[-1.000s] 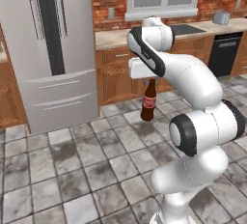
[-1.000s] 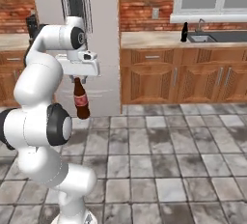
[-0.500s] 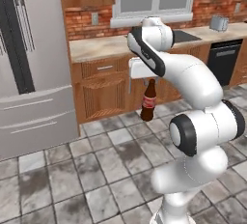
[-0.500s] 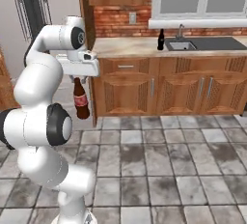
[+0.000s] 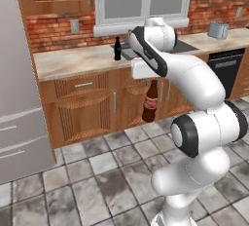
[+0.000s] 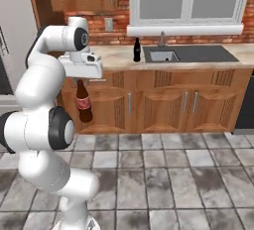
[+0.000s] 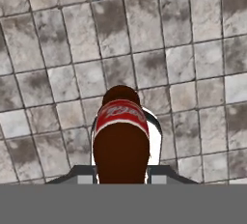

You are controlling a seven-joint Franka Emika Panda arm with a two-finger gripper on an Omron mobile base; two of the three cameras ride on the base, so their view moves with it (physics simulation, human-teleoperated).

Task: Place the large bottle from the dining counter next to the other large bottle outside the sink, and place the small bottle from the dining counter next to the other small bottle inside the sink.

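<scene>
jaws: gripper (image 5: 152, 80) clamped on neck of brown glass bottle with red label (image 5: 150, 104)
bottle: hung upright over grey tiled floor (image 5: 97, 176)
tabletop: dark bottle (image 6: 137, 50) stood beside steel sink (image 6: 161, 55)

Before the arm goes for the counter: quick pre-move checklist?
1. Grip: gripper shut on the brown bottle at its neck. Ok.
2. Bottle hangs upright over the floor. Ok.
3. Target visible: dark bottle stands on the counter, left of the sink. Ok.
4. Free counter beside the dark bottle. Ok.
5. Counter within reach: cannot tell.
6. Small bottle inside the sink: cannot tell.
</scene>
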